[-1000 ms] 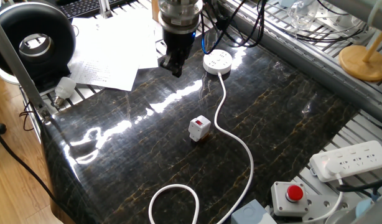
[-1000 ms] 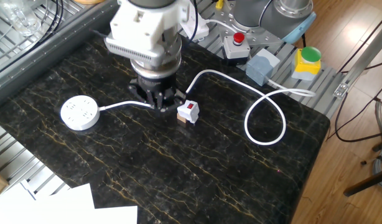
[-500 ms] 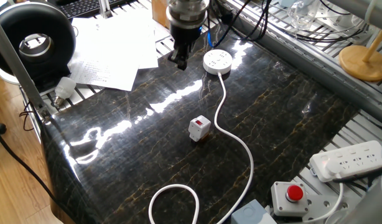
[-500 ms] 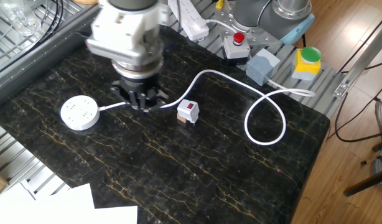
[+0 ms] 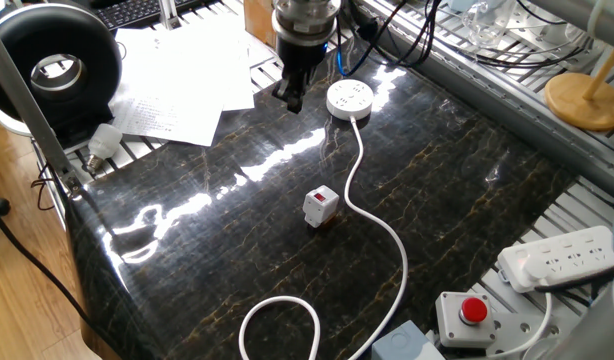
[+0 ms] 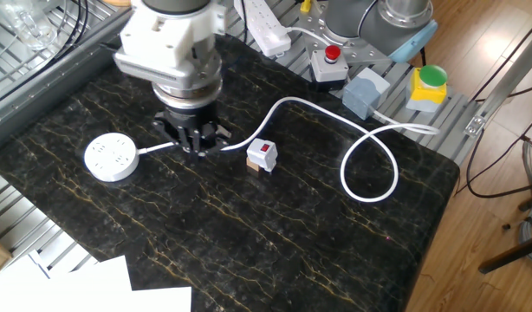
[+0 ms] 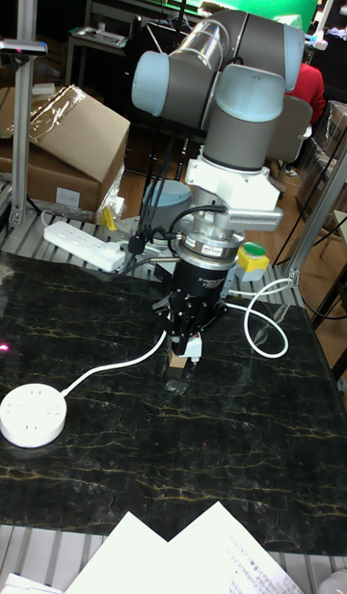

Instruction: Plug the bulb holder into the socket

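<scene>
The bulb holder [image 5: 320, 206], a small white box with a red patch, stands on the dark marble table, free of the gripper. It also shows as the bulb holder [image 6: 262, 155] in the other fixed view. The socket [image 5: 349, 98] is a round white puck at the far edge, and its white cord [image 5: 372, 215] runs past the holder. My gripper [image 5: 292, 97] hangs just left of the socket, with its fingers closed and nothing between them. In the other fixed view the gripper [image 6: 195, 143] sits between the socket [image 6: 110, 158] and the holder. The tall fixed view shows the gripper [image 7: 186, 343] in front of the holder.
A white power strip [image 5: 562, 256] and a red button box [image 5: 468, 314] lie at the near right. Papers [image 5: 177, 80], a light bulb [image 5: 102, 141] and a black ring lamp [image 5: 52, 60] sit off the table's left. The cord loops [image 6: 370, 169] on the table.
The gripper has moved away from the bulb holder toward the socket, mostly in the first half second. The holder and socket have not moved.
</scene>
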`<action>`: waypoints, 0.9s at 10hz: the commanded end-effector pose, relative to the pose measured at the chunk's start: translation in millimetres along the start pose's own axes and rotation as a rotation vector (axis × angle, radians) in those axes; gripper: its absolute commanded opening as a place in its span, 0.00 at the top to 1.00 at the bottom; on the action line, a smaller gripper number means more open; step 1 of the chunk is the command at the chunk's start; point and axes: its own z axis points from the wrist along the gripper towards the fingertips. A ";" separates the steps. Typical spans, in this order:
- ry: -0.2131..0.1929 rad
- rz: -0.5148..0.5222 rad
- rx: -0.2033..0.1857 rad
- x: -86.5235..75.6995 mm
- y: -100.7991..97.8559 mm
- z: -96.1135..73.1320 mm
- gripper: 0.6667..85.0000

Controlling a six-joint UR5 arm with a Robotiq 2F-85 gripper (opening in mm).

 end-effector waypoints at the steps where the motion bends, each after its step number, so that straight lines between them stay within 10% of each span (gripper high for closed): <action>1: -0.006 0.037 0.013 -1.4 7.2 -3.8 1.00; 6: -0.002 0.061 0.014 -1.0 7.8 -9.8 0.98; 9: -0.013 -0.051 0.041 -4.3 1.1 -10.0 0.49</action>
